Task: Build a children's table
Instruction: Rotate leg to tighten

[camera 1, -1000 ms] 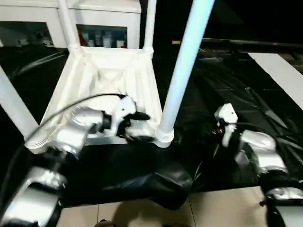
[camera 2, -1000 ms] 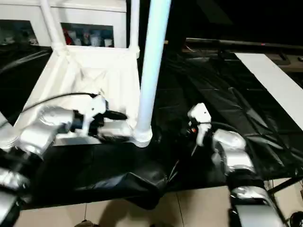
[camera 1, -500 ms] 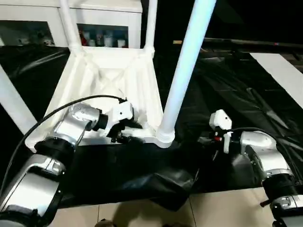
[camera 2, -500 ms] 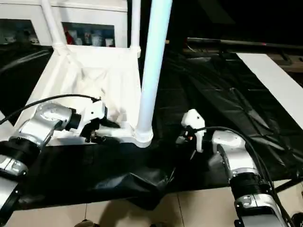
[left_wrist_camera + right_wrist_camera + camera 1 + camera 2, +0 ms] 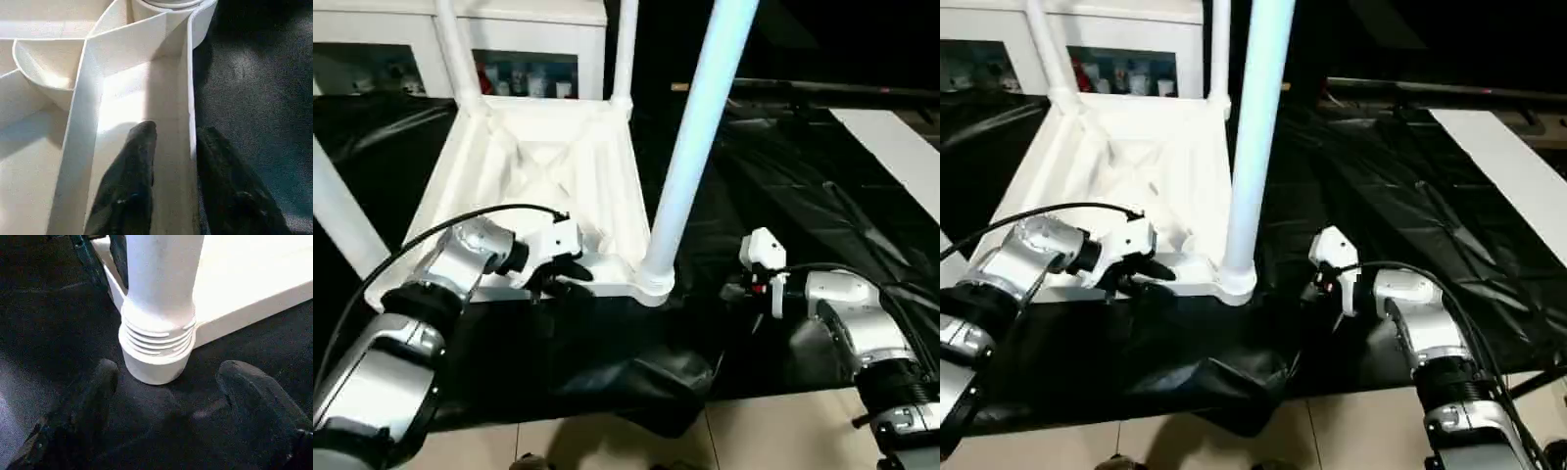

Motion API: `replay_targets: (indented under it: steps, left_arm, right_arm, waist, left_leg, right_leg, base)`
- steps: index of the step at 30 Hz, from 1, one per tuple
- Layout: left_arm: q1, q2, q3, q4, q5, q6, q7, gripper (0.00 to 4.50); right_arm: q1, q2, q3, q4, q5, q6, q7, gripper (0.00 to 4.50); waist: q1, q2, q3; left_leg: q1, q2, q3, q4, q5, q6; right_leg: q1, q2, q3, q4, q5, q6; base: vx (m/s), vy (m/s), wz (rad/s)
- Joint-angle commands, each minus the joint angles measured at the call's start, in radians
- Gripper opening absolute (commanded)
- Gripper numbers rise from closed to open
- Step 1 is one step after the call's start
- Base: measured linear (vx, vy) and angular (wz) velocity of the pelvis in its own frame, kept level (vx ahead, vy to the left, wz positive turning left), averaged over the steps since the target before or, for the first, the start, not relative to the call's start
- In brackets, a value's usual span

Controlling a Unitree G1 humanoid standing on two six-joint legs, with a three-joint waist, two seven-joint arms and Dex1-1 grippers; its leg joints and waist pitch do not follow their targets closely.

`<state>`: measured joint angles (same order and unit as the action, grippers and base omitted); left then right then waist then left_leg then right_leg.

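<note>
The children's table top [image 5: 538,166] lies upside down on the black sheet, ribs up. White legs stand in its corner sockets: the near right leg [image 5: 690,147], two far ones [image 5: 455,54] [image 5: 625,49] and a near left one [image 5: 337,215]. My left gripper [image 5: 563,279] is at the near rim [image 5: 190,98], one finger [image 5: 137,166] inside the wall and one outside, with a narrow gap on the inner side. My right gripper [image 5: 166,377] is open low on the sheet, its fingers [image 5: 100,382] either side of the near right leg's socket [image 5: 156,352], apart from it.
A flat white board [image 5: 901,157] lies on the sheet at the far right. A white cabinet [image 5: 519,20] stands behind the table. The black sheet bunches into a fold [image 5: 646,382] at the front edge, with pale floor tiles below it.
My left gripper came down onto the near rim, and its fingers narrowed. The right gripper slid left toward the near right leg's base.
</note>
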<state>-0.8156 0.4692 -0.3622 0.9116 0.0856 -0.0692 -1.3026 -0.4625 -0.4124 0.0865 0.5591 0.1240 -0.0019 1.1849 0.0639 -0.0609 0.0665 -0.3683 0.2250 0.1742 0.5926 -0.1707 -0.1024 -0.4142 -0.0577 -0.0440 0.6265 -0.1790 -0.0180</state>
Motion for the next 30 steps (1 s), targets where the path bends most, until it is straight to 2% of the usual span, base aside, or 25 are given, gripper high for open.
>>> replay_targets:
  steps: [1, 4, 7, 10, 12, 14, 15, 17, 19, 20, 22, 24, 26, 30]
  left_arm:
    - [-0.014, -0.01, -0.002, 0.005, 0.001, -0.01, 0.0, 1.08]
    - [-0.013, -0.019, 0.01, 0.022, -0.002, -0.022, 0.007, 0.85]
    - [0.0, -0.025, 0.011, 0.036, 0.008, -0.036, 0.013, 0.55]
    - [0.024, -0.035, 0.007, 0.033, 0.013, -0.036, 0.026, 0.31]
    - [0.038, -0.04, 0.007, 0.023, 0.01, -0.032, 0.031, 0.2]
    - [0.105, -0.063, 0.019, -0.052, -0.013, -0.003, 0.06, 0.06]
    - [0.131, -0.073, 0.028, -0.083, -0.026, 0.01, 0.077, 0.06]
    - [0.144, -0.079, 0.034, -0.1, -0.033, 0.016, 0.086, 0.06]
    - [0.203, -0.108, 0.041, -0.187, -0.063, 0.064, 0.101, 0.06]
    - [0.222, -0.12, 0.039, -0.211, -0.069, 0.076, 0.106, 0.01]
    - [0.23, -0.123, 0.022, -0.211, -0.053, 0.071, 0.104, 0.0]
    - [0.235, -0.123, 0.01, -0.215, -0.038, 0.07, 0.103, 0.0]
    - [0.243, -0.119, 0.008, -0.239, -0.026, 0.082, 0.102, 0.0]
    - [0.261, -0.104, -0.003, -0.292, -0.005, 0.115, 0.095, 0.0]
  right_arm:
    - [0.005, -0.012, 0.003, -0.024, 0.002, 0.008, 0.001, 3.71]
    - [0.007, -0.013, 0.006, -0.028, 0.001, 0.008, -0.005, 3.71]
    - [0.005, -0.012, 0.009, -0.028, -0.001, 0.003, -0.014, 3.71]
    - [-0.003, -0.008, 0.005, -0.019, -0.004, -0.007, -0.029, 3.71]
    - [-0.006, -0.003, 0.001, -0.014, -0.005, -0.017, -0.041, 3.71]
    - [-0.012, 0.032, -0.02, 0.006, 0.008, -0.044, -0.083, 3.71]
    - [-0.007, 0.043, -0.023, 0.0, 0.022, -0.032, -0.079, 3.71]
    - [-0.004, 0.048, -0.024, -0.006, 0.031, -0.021, -0.073, 3.71]
    - [0.014, 0.048, -0.016, -0.038, 0.069, 0.05, -0.018, 3.71]
    - [0.02, 0.044, -0.01, -0.049, 0.076, 0.068, -0.005, 3.87]
    - [0.022, 0.04, -0.002, -0.048, 0.068, 0.066, -0.006, 4.03]
    - [0.022, 0.037, 0.005, -0.039, 0.053, 0.046, -0.014, 4.21]
    - [0.015, 0.039, 0.014, -0.009, 0.013, -0.007, -0.059, 4.36]
    - [0.007, 0.044, 0.024, 0.009, -0.007, -0.028, -0.079, 4.36]
  waist:
    - [0.004, 0.021, -0.078]
    - [0.005, 0.021, -0.077]
    - [0.005, 0.021, -0.074]
    - [0.004, 0.014, -0.074]
    - [0.004, 0.014, -0.074]
    - [0.002, 0.006, -0.073]
    - [-0.003, 0.003, -0.074]
    - [-0.003, 0.005, -0.073]
    - [-0.002, 0.001, -0.073]
    - [-0.002, 0.005, -0.072]
    - [0.0, 0.006, -0.071]
    - [-0.002, 0.004, -0.071]
    - [-0.003, 0.003, -0.07]
    - [-0.005, 0.007, -0.073]
  left_leg:
    - [0.013, 0.005, 0.005, -0.064, -0.23, 0.022]
    - [0.014, 0.004, 0.005, -0.063, -0.229, 0.026]
    - [0.015, 0.004, 0.005, -0.065, -0.25, 0.022]
    - [0.014, 0.005, 0.004, -0.065, -0.248, 0.021]
    - [0.015, 0.006, 0.004, -0.066, -0.248, 0.021]
    - [0.01, 0.007, 0.004, -0.066, -0.231, 0.024]
    - [0.011, 0.007, 0.005, -0.065, -0.232, 0.03]
    - [0.01, 0.005, 0.005, -0.065, -0.229, 0.038]
    - [0.011, 0.009, 0.007, -0.065, -0.218, 0.054]
    - [0.012, 0.008, 0.008, -0.065, -0.219, 0.056]
    - [0.014, 0.008, 0.009, -0.066, -0.23, 0.053]
    - [0.014, 0.006, 0.007, -0.068, -0.253, 0.044]
    - [0.015, 0.007, 0.005, -0.07, -0.26, 0.032]
    - [0.015, 0.008, 0.004, -0.072, -0.256, 0.03]
  right_leg:
    - [0.062, -0.061, 0.035, -0.073, -0.13, -0.253]
    - [0.062, -0.061, 0.036, -0.073, -0.122, -0.259]
    - [0.061, -0.061, 0.035, -0.078, -0.168, -0.248]
    - [0.06, -0.063, 0.036, -0.079, -0.2, -0.235]
    - [0.059, -0.065, 0.036, -0.079, -0.203, -0.234]
    - [0.061, -0.067, 0.036, -0.076, -0.198, -0.234]
    - [0.06, -0.067, 0.036, -0.077, -0.212, -0.229]
    - [0.059, -0.065, 0.035, -0.081, -0.24, -0.22]
    - [0.059, -0.065, 0.037, -0.08, -0.243, -0.218]
    - [0.056, -0.065, 0.037, -0.083, -0.256, -0.213]
    - [0.052, -0.064, 0.037, -0.087, -0.279, -0.202]
    - [0.051, -0.066, 0.036, -0.093, -0.332, -0.172]
    - [0.048, -0.068, 0.037, -0.095, -0.371, -0.155]
    - [0.05, -0.065, 0.038, -0.091, -0.324, -0.169]
  base:
    - [0.0, 0.0, 0.0]
    - [0.0, 0.0, 0.0]
    - [0.0, 0.0, 0.0]
    - [0.0, 0.0, 0.0]
    - [0.0, 0.0, 0.0]
    - [0.0, 0.0, 0.0]
    - [0.0, 0.0, 0.0]
    - [0.0, 0.0, 0.0]
    - [0.0, 0.0, 0.0]
    - [0.0, 0.0, 0.0]
    - [0.0, 0.0, 0.0]
    - [0.0, 0.0, 0.0]
    - [0.0, 0.0, 0.0]
    - [0.0, 0.0, 0.0]
